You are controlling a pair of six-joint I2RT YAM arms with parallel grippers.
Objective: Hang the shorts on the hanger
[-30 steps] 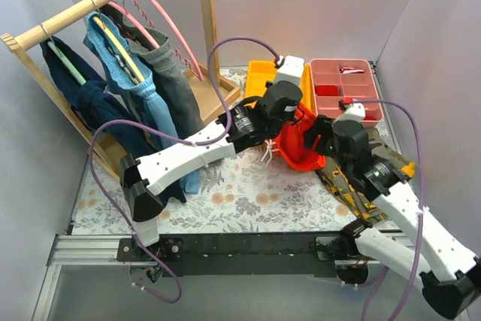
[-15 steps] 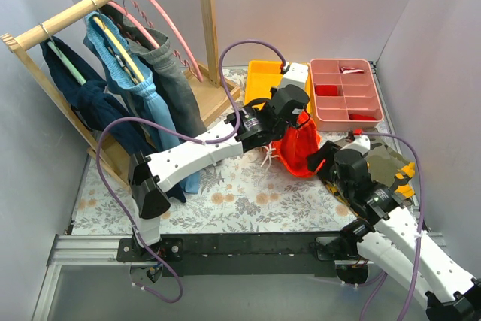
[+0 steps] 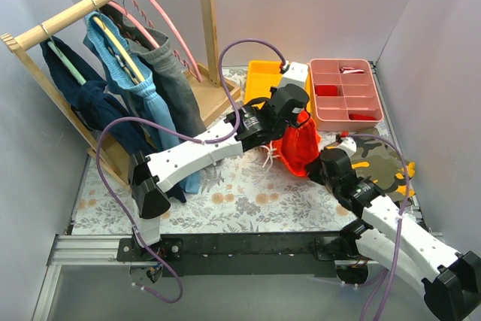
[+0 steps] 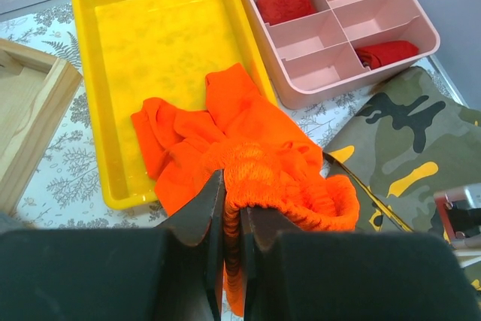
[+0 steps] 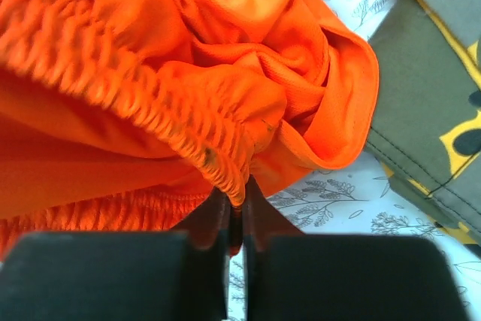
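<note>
At the upper left of the top view, the wooden rack (image 3: 90, 5) carries denim garments and several hangers. The pink hanger (image 3: 171, 26) hangs bare at the right end of the rack, well apart from the shorts (image 3: 297, 148).

In the middle of this view, the left gripper (image 3: 299, 119) holds the shorts from above. The orange-red cloth hangs as a small bundle over the floral table cover (image 3: 240, 193), just in front of the yellow tray (image 3: 261, 77). The white drawstring (image 3: 267, 157) dangles at the left side of the bundle. In the left wrist view, the two fingers are pressed together on the gathered elastic waistband at the lower middle of the frame, and the legs fall away toward the tray.

At the lower right of the bundle, the right gripper (image 3: 316, 169) also has the shorts. In the right wrist view, its fingers are clamped on a fold of the waistband, with only a thin strip of orange between them.

Further right, the camouflage garment (image 3: 383, 163) lies flat on the table, below the pink compartment box (image 3: 328, 73).

The shorts look very light, soft and limp, so they will probably sag and fold wherever they are not held, and they will not keep an open shape alone. The thick ruffled waistband seems the best place to hold, because it gives the fingers more to bite than the thin smooth leg cloth. Two holds set apart on this band should stretch it wide enough for the hanger. The loose drawstring could catch on the thin hanger.
</note>
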